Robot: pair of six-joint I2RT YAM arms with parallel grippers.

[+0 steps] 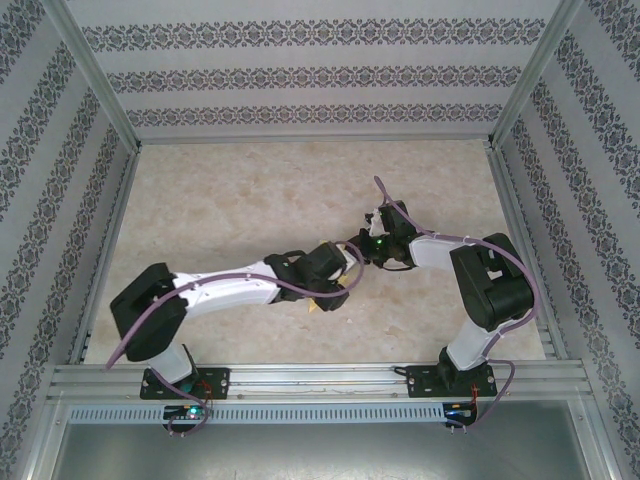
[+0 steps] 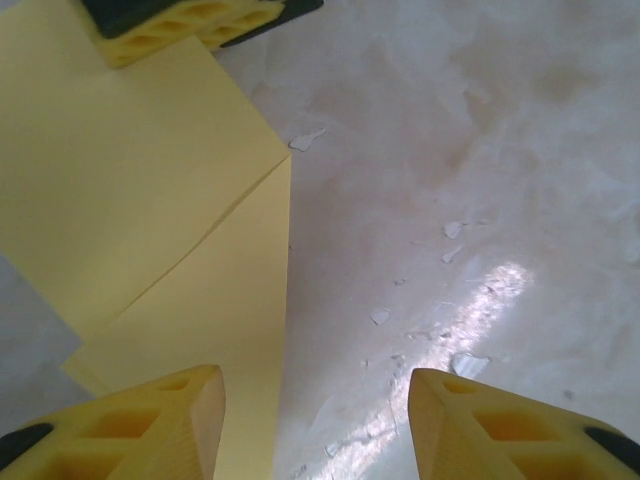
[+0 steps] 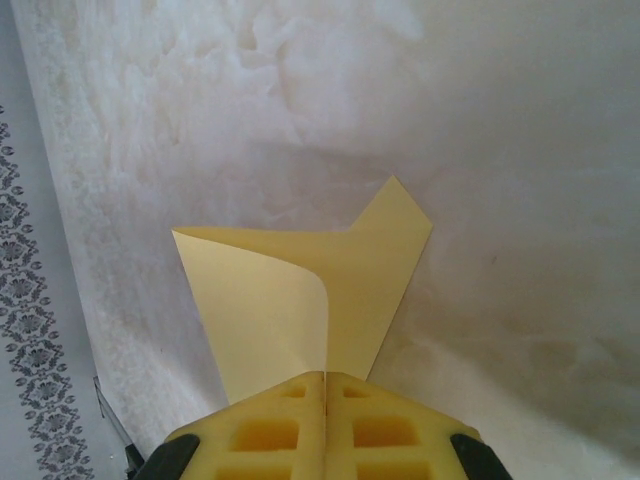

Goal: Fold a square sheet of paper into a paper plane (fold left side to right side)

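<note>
Robotics lab test cell: aluminium frame boxes a marble-look tabletop, patterned wallpaper panels left, right, far; left arm, right arm bolted to near rail.

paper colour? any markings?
The paper is plain pale yellow with no markings. It shows best in the left wrist view.

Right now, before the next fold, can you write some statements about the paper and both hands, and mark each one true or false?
1. The left hand has its fingers apart. True.
2. The right hand is wide open. False: its fingers are closed together at the sheet of paper.
3. The paper is pale yellow and already folded. True.
4. The two hands are far from each other. False: both are at the paper, near the middle of the table.
5. The table is dark wood. False: it is pale and marbled.
</note>
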